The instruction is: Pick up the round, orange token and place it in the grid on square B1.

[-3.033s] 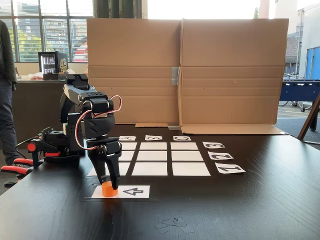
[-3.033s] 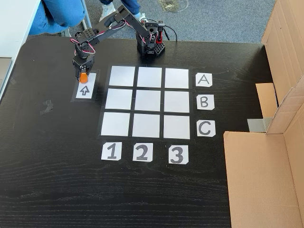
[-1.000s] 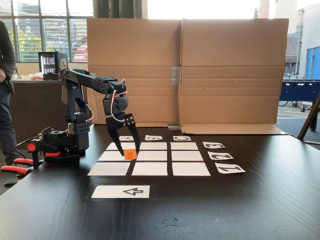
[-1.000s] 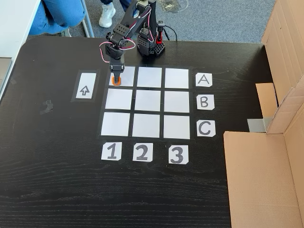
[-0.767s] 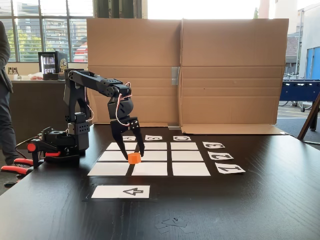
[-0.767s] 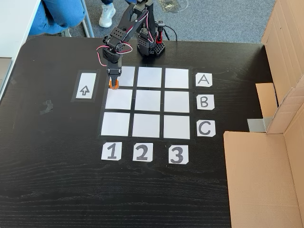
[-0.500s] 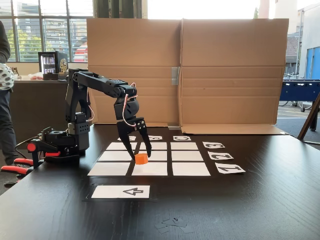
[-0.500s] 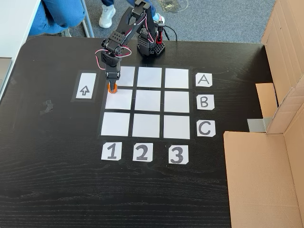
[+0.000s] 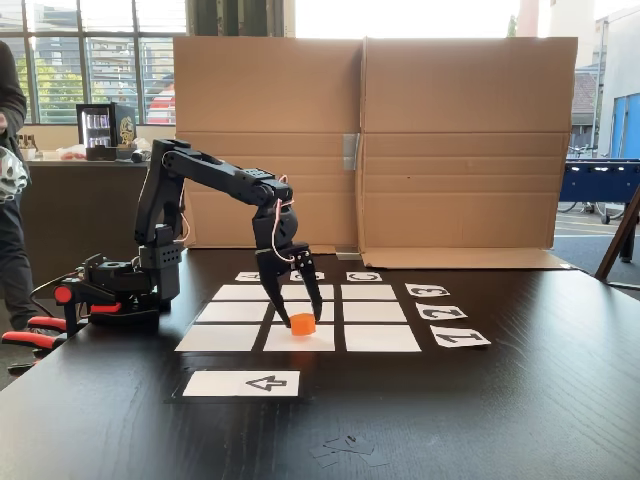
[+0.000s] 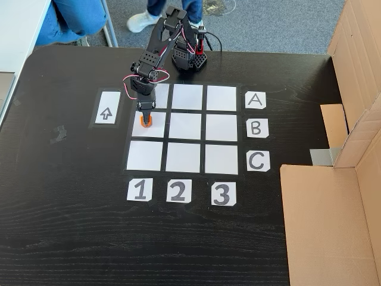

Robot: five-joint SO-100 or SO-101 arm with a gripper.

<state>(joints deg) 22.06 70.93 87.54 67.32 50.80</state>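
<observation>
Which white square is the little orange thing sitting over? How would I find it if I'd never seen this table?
On the dark wooden table lies a three-by-three grid of white paper squares, with letter cards down its right side and number cards below it in the view from above. Go along the B row to the column above card 1: that white square alone has the small orange plastic token on it, between the black gripper's fingers.

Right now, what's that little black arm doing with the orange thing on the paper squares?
The arm's gripper holds a small orange token between its fingers, low over the grid of nine white squares on the dark table. From above, the token sits over the middle square of the column above card 1, level with card B. It hasn't let go yet. The arrow card beside the grid is bare.
</observation>
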